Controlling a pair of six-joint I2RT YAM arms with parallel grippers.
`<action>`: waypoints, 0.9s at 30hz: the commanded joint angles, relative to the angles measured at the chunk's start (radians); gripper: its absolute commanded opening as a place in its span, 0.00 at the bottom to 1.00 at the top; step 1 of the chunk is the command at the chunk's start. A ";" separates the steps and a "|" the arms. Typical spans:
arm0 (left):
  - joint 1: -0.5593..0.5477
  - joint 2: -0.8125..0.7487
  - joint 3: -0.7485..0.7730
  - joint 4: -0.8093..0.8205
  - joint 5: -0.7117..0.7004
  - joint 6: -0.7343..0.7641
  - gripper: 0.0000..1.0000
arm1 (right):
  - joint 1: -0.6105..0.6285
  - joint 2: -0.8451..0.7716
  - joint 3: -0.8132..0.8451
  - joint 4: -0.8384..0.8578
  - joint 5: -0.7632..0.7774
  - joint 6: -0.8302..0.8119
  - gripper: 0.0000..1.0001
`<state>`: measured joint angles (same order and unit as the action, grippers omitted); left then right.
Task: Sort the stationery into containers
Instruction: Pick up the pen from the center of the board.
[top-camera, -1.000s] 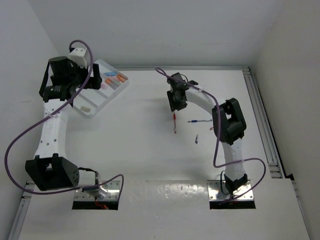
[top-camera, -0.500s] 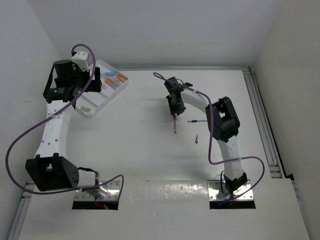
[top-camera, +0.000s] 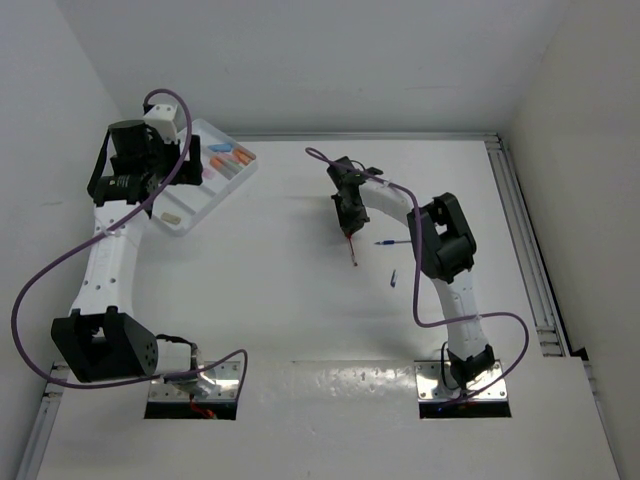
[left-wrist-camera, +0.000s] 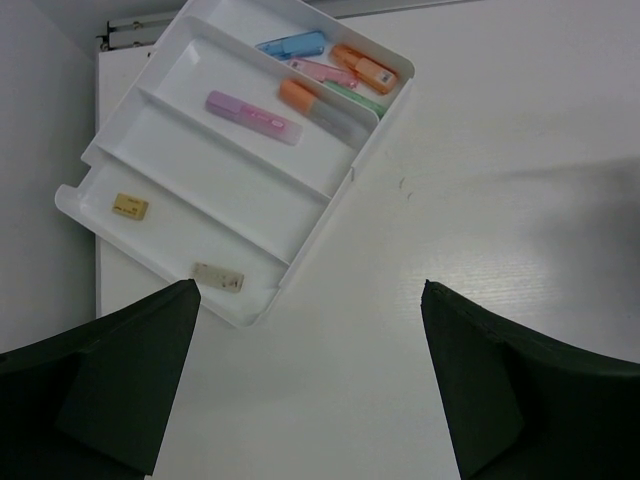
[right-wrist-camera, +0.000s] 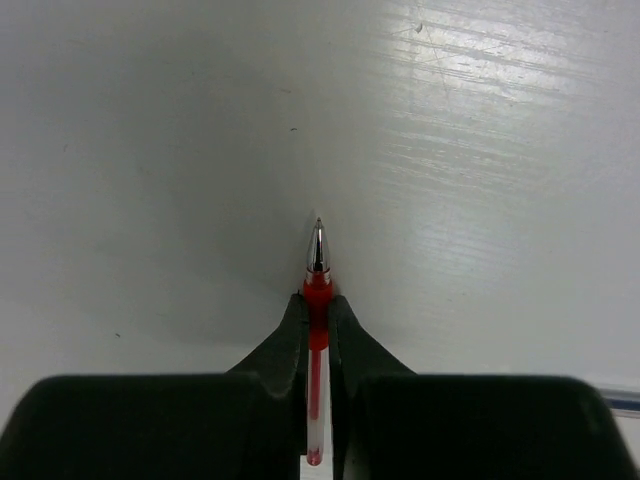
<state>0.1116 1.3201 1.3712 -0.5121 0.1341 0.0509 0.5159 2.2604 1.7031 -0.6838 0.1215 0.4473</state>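
The white divided tray (top-camera: 190, 207) lies at the far left; in the left wrist view (left-wrist-camera: 222, 172) it holds a blue marker (left-wrist-camera: 292, 45), orange marker (left-wrist-camera: 365, 68), pink marker (left-wrist-camera: 253, 117) and two beige erasers (left-wrist-camera: 130, 206). My left gripper (left-wrist-camera: 308, 290) is open and empty above bare table beside the tray's near corner. My right gripper (right-wrist-camera: 317, 305) is shut on a red pen (right-wrist-camera: 317, 285) near its tip, low at the table. The red pen (top-camera: 349, 248) extends toward me from the right gripper (top-camera: 347, 226).
A thin blue pen (top-camera: 397, 242) lies just right of the red pen, and a tiny blue-purple piece (top-camera: 393, 279) lies nearer to me. White walls stand behind and at both sides; a metal rail (top-camera: 525, 250) runs along the table's right edge.
My right gripper has come down onto the far end of the red pen and closed on it. My left arm shifted slightly near the tray.
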 joint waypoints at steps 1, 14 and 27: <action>-0.009 -0.027 0.017 0.000 -0.016 -0.002 1.00 | 0.009 0.073 -0.003 -0.075 -0.008 -0.007 0.00; -0.036 -0.073 0.011 0.012 0.200 0.117 1.00 | 0.015 -0.499 -0.278 -0.106 -0.125 -0.438 0.00; -0.342 0.008 0.022 0.017 0.119 0.096 1.00 | -0.401 -0.854 -0.827 0.010 0.006 -0.598 0.00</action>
<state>-0.1967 1.3315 1.3819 -0.5434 0.2848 0.1703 0.1802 1.4239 0.9310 -0.7433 0.0940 -0.1101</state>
